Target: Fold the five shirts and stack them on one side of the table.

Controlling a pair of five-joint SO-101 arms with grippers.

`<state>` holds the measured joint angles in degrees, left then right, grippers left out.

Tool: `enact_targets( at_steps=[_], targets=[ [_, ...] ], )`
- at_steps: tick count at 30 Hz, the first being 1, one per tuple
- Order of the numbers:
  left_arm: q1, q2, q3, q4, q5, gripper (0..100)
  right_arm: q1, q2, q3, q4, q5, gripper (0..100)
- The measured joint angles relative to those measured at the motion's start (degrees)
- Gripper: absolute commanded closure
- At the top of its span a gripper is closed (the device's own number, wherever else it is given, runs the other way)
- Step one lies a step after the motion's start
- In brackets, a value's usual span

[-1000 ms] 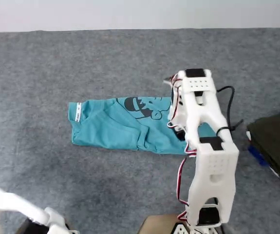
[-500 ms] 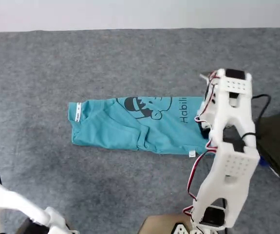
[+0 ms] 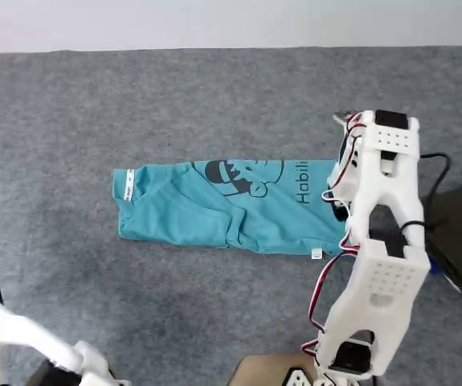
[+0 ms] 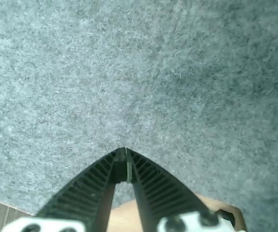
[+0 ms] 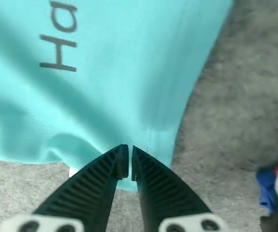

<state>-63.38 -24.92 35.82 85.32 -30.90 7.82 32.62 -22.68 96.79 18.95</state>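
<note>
a teal shirt [image 3: 214, 209] lies flat and partly folded, a long creased rectangle of soft knit, in the middle of the grey felt counter [image 3: 214, 96]. the right tool [image 5: 127, 164], its ribbed black fingers drawn together on nothing, hangs over the shirt's hem end beside the printed letters. the left tool [image 4: 125, 166], likewise pinched together, sits over bare felt. a dark folded pile [image 3: 459, 229] rests at the counter's right edge.
</note>
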Motion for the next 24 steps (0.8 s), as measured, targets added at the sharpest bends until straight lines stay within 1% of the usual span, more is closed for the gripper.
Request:
enact_targets(
  at_steps=[3, 6, 9, 11, 16, 21, 24],
  targets=[
    [0.0, 0.0, 0.0, 0.0, 0.0, 99, -1.0, -0.1, 0.0, -0.2, -0.2, 74.7],
    [0.0, 0.0, 0.0, 0.0, 0.0, 99, -2.2, -0.1, 0.0, -0.9, -4.1, 69.0],
    [0.0, 0.0, 0.0, 0.0, 0.0, 99, -3.9, 1.0, 0.0, -2.1, -8.4, 68.4],
    [0.0, 0.0, 0.0, 0.0, 0.0, 99, -5.5, 1.9, 0.0, -3.0, -9.6, 68.4],
    [0.0, 0.0, 0.0, 0.0, 0.0, 99, -8.3, 3.4, 0.0, -7.4, -10.4, 68.3],
    [0.0, 0.0, 0.0, 0.0, 0.0, 99, -8.1, 5.2, 0.0, -12.7, -10.4, 68.3],
    [0.0, 0.0, 0.0, 0.0, 0.0, 99, -8.3, 7.1, 0.0, -14.0, -10.8, 68.4]
  ],
)
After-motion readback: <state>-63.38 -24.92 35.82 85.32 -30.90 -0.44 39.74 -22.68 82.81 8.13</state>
